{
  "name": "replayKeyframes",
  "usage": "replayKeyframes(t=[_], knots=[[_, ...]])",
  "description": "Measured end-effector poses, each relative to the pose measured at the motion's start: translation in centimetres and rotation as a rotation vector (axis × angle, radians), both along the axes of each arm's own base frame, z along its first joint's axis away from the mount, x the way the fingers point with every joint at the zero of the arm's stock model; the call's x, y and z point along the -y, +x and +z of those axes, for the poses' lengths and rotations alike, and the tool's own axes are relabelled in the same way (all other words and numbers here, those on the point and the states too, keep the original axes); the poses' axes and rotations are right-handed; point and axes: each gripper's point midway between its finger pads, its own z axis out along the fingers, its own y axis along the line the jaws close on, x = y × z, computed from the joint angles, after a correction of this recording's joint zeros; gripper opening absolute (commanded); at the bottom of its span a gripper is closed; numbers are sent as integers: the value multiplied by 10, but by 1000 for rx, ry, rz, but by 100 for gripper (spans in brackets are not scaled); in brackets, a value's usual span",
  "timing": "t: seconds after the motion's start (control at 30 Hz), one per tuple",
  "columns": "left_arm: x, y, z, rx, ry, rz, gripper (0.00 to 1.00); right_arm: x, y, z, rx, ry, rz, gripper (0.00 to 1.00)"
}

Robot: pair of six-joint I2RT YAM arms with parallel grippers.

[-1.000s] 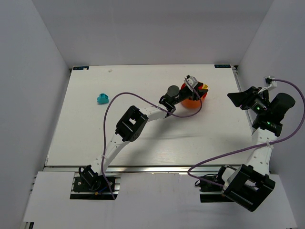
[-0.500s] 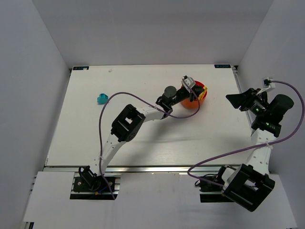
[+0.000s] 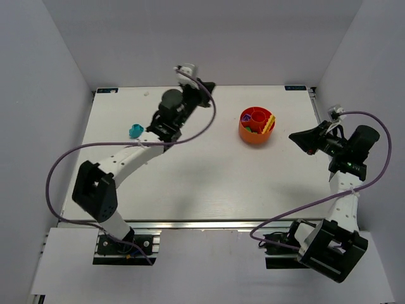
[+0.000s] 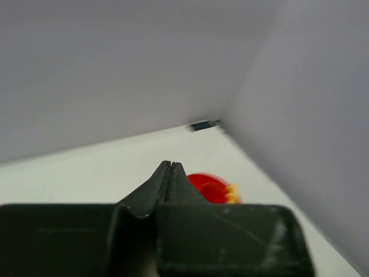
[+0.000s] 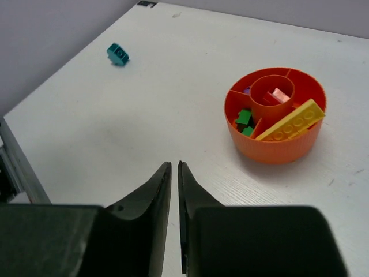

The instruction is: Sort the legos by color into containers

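Note:
The orange bowl [image 3: 253,137] stands at the back right of the table, its containers holding legos. In the right wrist view the bowl [image 5: 277,151] holds a long yellow lego [image 5: 291,121] lying across its rim, green legos [image 5: 245,120], and a red lego [image 5: 278,96] in the central cup. A teal lego [image 3: 135,131] [image 5: 118,53] lies alone at the far left. My left gripper [image 3: 207,85] [image 4: 169,165] hangs shut and empty near the back wall, left of the bowl. My right gripper [image 3: 295,137] [image 5: 174,166] is right of the bowl. Only a thin slit separates its jaws, with nothing between them.
White walls close in the table at the back and both sides. The table's left edge with its metal rail [image 5: 17,167] shows in the right wrist view. The left arm's purple cable [image 3: 209,120] loops over the left edge of the table.
My left arm has swung from over the bowl to the back left, its gripper closing empty. The right gripper has narrowed to a slit and edged toward the bowl.

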Motion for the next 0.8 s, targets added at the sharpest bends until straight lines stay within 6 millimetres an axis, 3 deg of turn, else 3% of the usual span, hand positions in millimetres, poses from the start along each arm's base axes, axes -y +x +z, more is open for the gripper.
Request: replayKeyframes(t=[0.03, 0.07, 0.13, 0.17, 0.23, 0.33, 0.4, 0.47, 0.57, 0.8], knots=[[-28, 15, -8, -64, 13, 79, 35, -7, -1, -2, 2, -7, 24, 21], [-54, 29, -22, -126, 33, 147, 48, -12, -1, -3, 1, -14, 38, 34], [-113, 55, -67, -296, 73, 291, 67, -22, -1, -6, -7, -26, 60, 48], [-141, 63, -95, -386, 88, 361, 84, -27, 0, -7, -8, -38, 69, 59], [-198, 68, -156, -579, 112, 500, 90, -32, 3, -9, -17, -56, 75, 65], [-258, 53, -229, -849, 143, 658, 95, -33, 11, -13, -39, -80, 66, 69], [-279, 46, -258, -977, 159, 731, 96, -33, 15, -17, -59, -90, 58, 69], [-293, 47, -273, -1072, 177, 796, 98, -33, 17, -24, -82, -96, 51, 69], [-307, 53, -281, -1139, 180, 879, 98, -34, 17, -29, -104, -102, 47, 70], [-332, 34, -283, -1284, 83, 1104, 98, -35, 17, -31, -107, -110, 46, 70]])
